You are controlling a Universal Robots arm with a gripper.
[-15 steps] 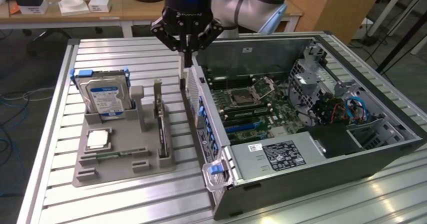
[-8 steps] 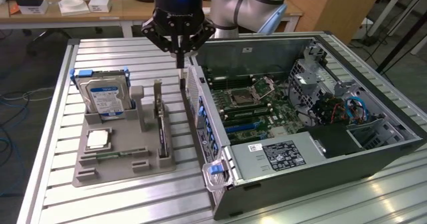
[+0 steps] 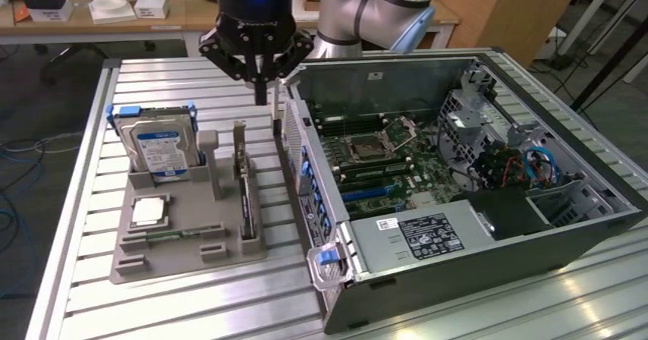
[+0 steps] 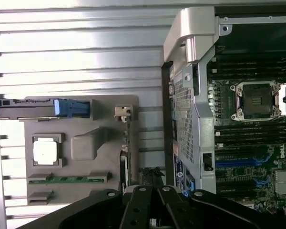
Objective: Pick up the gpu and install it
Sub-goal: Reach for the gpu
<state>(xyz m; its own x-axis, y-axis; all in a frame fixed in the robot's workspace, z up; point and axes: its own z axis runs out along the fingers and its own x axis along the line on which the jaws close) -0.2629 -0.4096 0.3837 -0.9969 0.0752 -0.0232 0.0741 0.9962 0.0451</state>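
Labels: hard drive (image 3: 157,143) carries a blue-and-white label, print too small to read; power supply (image 3: 430,237) has a black label with white print and a small white sticker beside it, neither legible; motherboard (image 4: 248,143) shows white lettering at its edge that looks like "DELL" in the wrist view; no other writing can be read.

Layout: grey tray (image 3: 187,258) sits on the slatted bench (image 3: 172,82) toward the exterior view's left; open computer case (image 3: 506,268) lies on its side just beside it, toward the exterior view's right, board facing up; hard drive stands upright at the tray's far end; a silver-topped processor (image 3: 149,211) lies flat and a narrow green memory stick (image 3: 167,236) stands on its long edge in the tray nearer the bench's near edge.

Task item: gpu (image 3: 242,177) stands on its long edge in a slot along the tray's side nearest the case, silver bracket at its far end; not installed, nothing touching it.

Arm: arm (image 3: 375,14) reaches in from beyond the bench's far edge, elbow above the case; wrist housing is vertical, a blue light lit on it; claw (image 3: 261,96) points straight down toward the bench's far edge, over the gap between tray and case, above the gpu's far end and clear of it; fingers pressed together to a narrow tip, holding nothing.
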